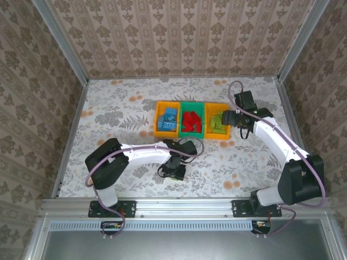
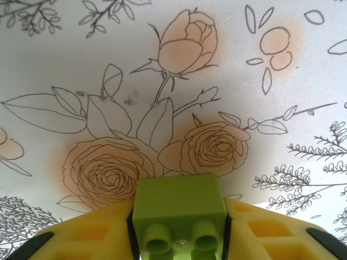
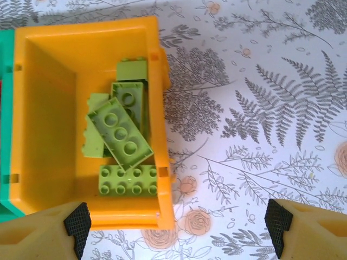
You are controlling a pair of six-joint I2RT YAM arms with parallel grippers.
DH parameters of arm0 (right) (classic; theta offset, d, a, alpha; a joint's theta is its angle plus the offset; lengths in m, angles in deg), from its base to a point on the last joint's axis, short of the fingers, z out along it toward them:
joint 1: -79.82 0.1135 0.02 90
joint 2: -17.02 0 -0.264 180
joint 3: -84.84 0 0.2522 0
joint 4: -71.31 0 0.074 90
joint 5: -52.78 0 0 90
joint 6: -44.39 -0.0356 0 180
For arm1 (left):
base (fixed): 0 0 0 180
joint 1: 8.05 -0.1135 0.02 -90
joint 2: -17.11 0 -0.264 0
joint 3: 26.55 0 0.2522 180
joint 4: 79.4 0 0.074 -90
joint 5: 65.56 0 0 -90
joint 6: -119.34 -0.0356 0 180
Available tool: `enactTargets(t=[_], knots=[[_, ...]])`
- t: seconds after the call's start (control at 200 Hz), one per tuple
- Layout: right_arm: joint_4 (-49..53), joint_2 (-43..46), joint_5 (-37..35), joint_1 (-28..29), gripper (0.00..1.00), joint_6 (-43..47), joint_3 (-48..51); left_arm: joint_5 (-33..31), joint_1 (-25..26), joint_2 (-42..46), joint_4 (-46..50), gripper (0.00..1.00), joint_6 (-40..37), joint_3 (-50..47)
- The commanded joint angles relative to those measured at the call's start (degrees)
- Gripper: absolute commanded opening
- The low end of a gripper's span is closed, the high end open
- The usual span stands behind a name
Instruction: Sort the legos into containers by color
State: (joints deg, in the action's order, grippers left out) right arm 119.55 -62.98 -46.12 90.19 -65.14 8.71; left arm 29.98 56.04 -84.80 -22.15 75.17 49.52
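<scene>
Bright even light, soft shadows, all views sharp

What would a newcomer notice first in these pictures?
Three containers stand in a row on the table, with blue legos, red legos and green legos sorted apart. Nearer the arms, the left gripper is closing on one light green lego. The right gripper hangs open over the edge of the rightmost container.

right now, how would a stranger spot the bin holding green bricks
Find the three open plastic bins in a row. Take the orange one at the right end, beside the green bin. Unlike the other orange bin, it holds light green studded bricks, not blue.
</scene>
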Motion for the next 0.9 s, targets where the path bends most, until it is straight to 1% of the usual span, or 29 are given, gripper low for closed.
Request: enactTargets(t=[0.0, 0.135, 0.26, 0.44, 0.62, 0.65, 0.765, 0.895], knots=[[-0.58, 3.83, -1.86, -1.17, 0.88, -0.86, 2.73, -1.24, 0.19, -1.40, 0.27, 0.35, -3.31, 2.91], [-0.97, 5.94, -1.90, -2.49, 0.88, -1.86, 6.44, -3.31, -0.63, -2.13, 2.94, 0.34, -7.42, 8.83], [-1.91, 8.49, -1.56, -3.42, 0.88, -3.47, 10.95, -3.43, -2.91, -2.88, 3.01, 0.33, -11.42, 14.98], [-3.37, 12.20, -0.11, -3.47, 0.88, -5.30, 17.78, -1.64, -6.86, -6.77, 2.97, 0.33, -18.30, 29.14], [-3.37, 16.30, 0.85, -3.45, 0.88, -6.89, 22.70, 4.89, -10.62, -14.19, 1.09, 0.33, -23.38, 43.08], [-4.59, 17.18, 1.07, -3.51, 0.88, -7.47, 23.09, 6.22, -11.23, -15.59, 0.19, 0.33, -24.27, 45.01], [-4.55, 20.58, 2.59, -3.51, 0.88, -7.74, 24.28, 11.10, -13.57, -21.99, -1.41, 0.33, -25.38, 53.84], [-4.51, 24.26, 5.83, -3.51, 0.89, -7.39, 25.57, 16.08, -15.54, -29.36, -0.89, 0.33, -25.08, 64.01]])
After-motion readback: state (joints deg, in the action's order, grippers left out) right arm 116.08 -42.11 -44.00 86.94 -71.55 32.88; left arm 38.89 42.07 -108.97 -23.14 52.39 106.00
